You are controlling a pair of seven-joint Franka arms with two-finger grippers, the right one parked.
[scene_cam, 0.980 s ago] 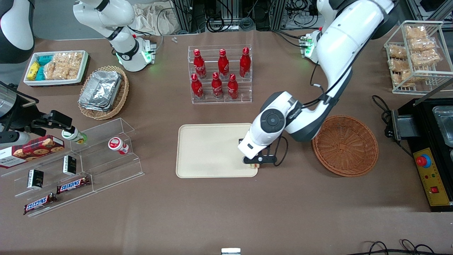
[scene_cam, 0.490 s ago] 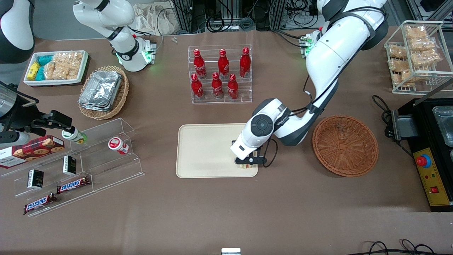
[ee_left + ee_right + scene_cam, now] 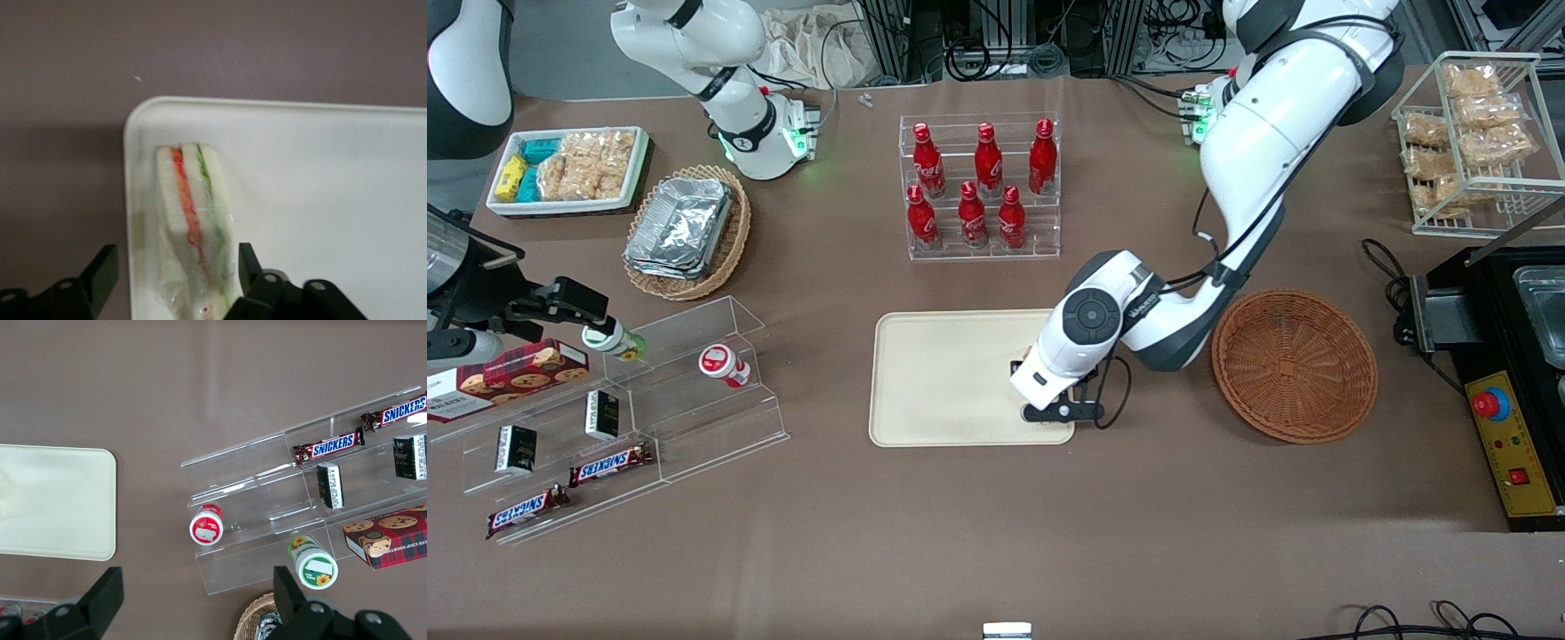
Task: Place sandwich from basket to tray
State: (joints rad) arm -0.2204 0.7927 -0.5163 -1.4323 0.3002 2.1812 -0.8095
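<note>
**Sandwich set down on tray**

Once the tray (image 3: 951,378) was reached, the sandwich (image 3: 193,227) was laid in its corner nearest the emptied basket (image 3: 1294,364). The gripper (image 3: 177,280) was spread wide around it, gripping nothing. A straight lift away was judged to remain.

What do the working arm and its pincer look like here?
The left arm has glossy white shells with dark grey joints, a round dark grey cap at the wrist, and black cables looping along it. Its pincer, over the tray's corner, has black angular fingers.

Left arm reaches low, claw (image 3: 177,273) fingers spread apart.
</note>
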